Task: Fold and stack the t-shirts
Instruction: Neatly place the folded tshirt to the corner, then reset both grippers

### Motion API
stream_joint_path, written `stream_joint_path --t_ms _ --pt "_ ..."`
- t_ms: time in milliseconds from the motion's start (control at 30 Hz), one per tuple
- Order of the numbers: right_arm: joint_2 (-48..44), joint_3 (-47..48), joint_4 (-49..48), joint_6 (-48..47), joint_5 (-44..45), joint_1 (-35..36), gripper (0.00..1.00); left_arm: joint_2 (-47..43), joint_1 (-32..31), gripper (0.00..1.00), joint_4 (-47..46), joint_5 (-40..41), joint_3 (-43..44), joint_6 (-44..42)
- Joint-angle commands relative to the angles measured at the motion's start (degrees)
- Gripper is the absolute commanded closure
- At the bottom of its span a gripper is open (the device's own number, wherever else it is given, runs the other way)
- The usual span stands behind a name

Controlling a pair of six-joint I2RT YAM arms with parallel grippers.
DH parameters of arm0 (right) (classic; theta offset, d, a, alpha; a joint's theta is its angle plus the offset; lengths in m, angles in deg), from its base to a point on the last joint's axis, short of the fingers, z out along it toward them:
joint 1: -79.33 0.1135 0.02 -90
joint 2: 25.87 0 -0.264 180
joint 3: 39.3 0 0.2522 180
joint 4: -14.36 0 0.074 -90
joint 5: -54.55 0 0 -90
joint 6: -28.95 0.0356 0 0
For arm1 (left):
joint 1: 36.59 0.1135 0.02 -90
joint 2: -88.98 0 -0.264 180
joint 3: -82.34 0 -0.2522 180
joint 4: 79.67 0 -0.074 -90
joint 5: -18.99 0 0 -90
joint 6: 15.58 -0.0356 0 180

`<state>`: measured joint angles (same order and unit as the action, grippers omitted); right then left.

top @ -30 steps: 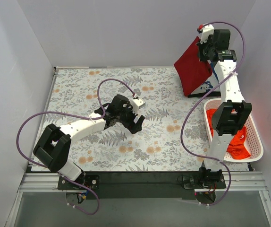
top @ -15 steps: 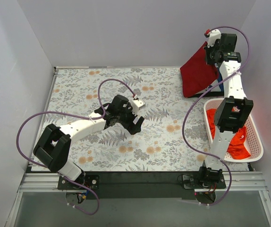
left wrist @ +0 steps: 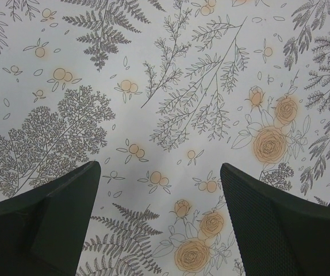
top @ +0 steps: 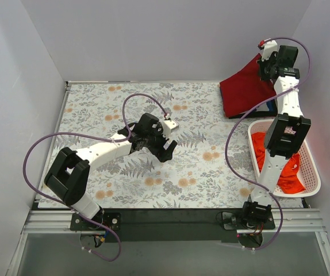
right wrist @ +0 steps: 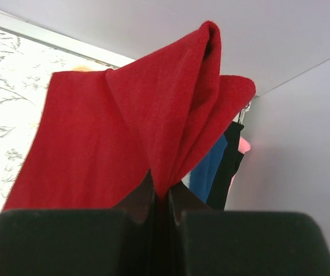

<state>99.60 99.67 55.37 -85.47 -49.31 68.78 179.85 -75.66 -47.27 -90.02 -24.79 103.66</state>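
My right gripper point(top: 267, 62) is raised at the far right corner, shut on a bunched edge of the dark red t-shirt point(top: 244, 92). The shirt slopes down from the gripper to the table's far right corner. In the right wrist view the red t-shirt point(right wrist: 96, 144) fans out from the pinched gripper point(right wrist: 162, 192), and a strip of the navy t-shirt point(right wrist: 208, 169) shows behind it. The orange-red t-shirt point(top: 288, 172) lies crumpled in the white basket point(top: 313, 172). My left gripper point(top: 168, 148) hovers open over the floral table cloth point(left wrist: 153, 86), with nothing between its fingers point(left wrist: 56, 213).
The basket stands along the table's right edge, beside the right arm. Grey walls close in the table at the back and both sides. The left arm's purple cable point(top: 136, 100) loops above the cloth.
The right gripper has carried the red t-shirt to the right and towards the back corner, and the cloth now slopes lower and wider. The left gripper has shifted only slightly.
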Motion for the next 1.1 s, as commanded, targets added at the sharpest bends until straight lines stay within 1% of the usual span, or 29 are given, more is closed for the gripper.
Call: stream_joint_path --t_ms 0,200,233,267,300,333,367,467,600,633,767,900,967,1067 --pt "0.65 2.94 -7.81 -2.46 -2.21 -1.05 0.99 -0.34 0.31 0.14 1.93 -0.24 2.67 -1.19" --pt "3.29 2.33 -12.74 -3.61 -2.49 -2.99 0.99 0.45 0.31 0.14 3.86 0.28 3.46 -1.55" --pt "3.46 1.89 -13.61 -4.31 -1.96 -3.16 0.92 0.36 0.31 0.14 4.48 0.54 3.64 -1.55" --pt "3.47 1.53 -15.01 -4.49 -1.17 -3.34 0.71 0.45 0.31 0.14 4.74 0.72 3.82 -1.64" --pt "3.38 0.92 -15.81 -4.58 0.67 -3.43 0.6 0.54 0.31 0.14 5.01 1.51 4.17 -1.64" --pt "3.2 0.83 -16.43 -4.58 1.55 -3.52 0.5 0.36 0.31 0.14 5.44 1.95 4.34 -1.46" --pt "3.03 0.83 -17.22 -4.49 2.17 -3.69 0.35 0.45 0.4 0.14 5.8 1.95 4.61 -1.03" --pt "1.63 0.39 -17.4 -4.67 3.06 -3.96 0.24 -0.08 1.1 0.14 7.2 0.73 5.4 -0.41" --pt "-2.24 -3.38 -17.23 -3.53 2.18 -3.96 0.16 -1.66 2.77 0.14 7.47 -1.56 5.66 2.66" --pt "-4.42 -4.52 -17.23 -3.18 1.31 -3.96 0.15 -2.01 3.55 0.14 7.38 -1.91 5.75 4.58" --pt "-10.41 -11.63 -15.56 -0.98 -2.56 -3.61 0.02 -2.37 5.75 0.14 8.43 -1.92 7.5 9.69" --pt "-16.04 -15.33 -10.65 2.18 -7.91 -2.9 0.02 0.18 8.3 0.14 13.7 -4.02 13.64 12.42" --pt "-19.2 -16.31 -5.92 3.68 -9.59 -2.12 0.02 1.32 11.2 0.14 15.9 -5.77 14.97 13.39" --pt "-24.29 -22.01 -1.16 4.47 -11.97 -1.5 0.02 1.85 16.12 0.14 17.22 -6.74 17.0 15.06"
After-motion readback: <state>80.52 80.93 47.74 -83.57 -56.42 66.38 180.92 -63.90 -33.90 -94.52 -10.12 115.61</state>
